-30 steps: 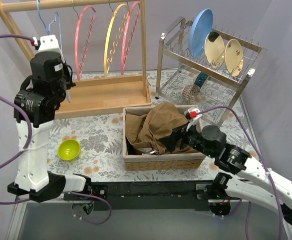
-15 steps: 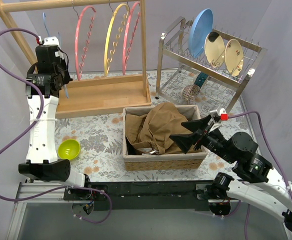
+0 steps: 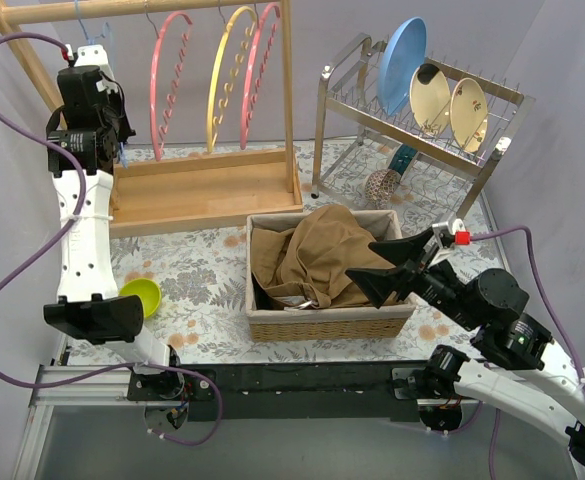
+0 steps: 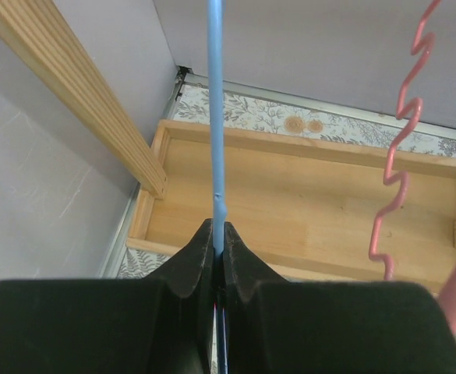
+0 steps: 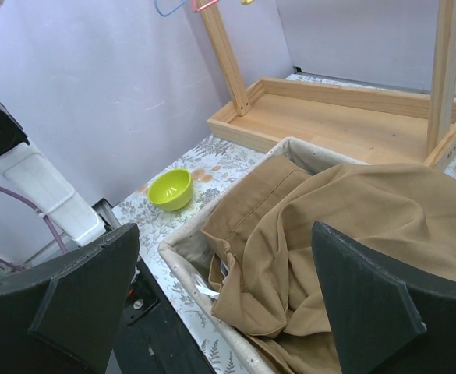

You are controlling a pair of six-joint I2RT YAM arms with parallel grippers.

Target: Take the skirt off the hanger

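The brown skirt [image 3: 317, 255] lies crumpled in the wicker basket [image 3: 322, 322], off any hanger; it also shows in the right wrist view [image 5: 352, 218]. My left gripper [image 3: 110, 150] is high at the back left by the wooden rack and is shut on the thin blue hanger [image 4: 214, 117], which runs straight up from between its tips [image 4: 217, 234]. My right gripper [image 3: 392, 265] is open and empty, just above the basket's right front corner, with the skirt below it [image 5: 224, 296].
The wooden hanger rack [image 3: 207, 190] holds pink [image 3: 167, 80] and yellow [image 3: 230, 70] hangers. A green bowl [image 3: 140, 297] sits left of the basket. A metal dish rack [image 3: 422, 130] with plates stands at the back right.
My left arm has swung back and left toward the rack rail with the blue hanger. My right gripper has pulled back from the skirt and now stands open.
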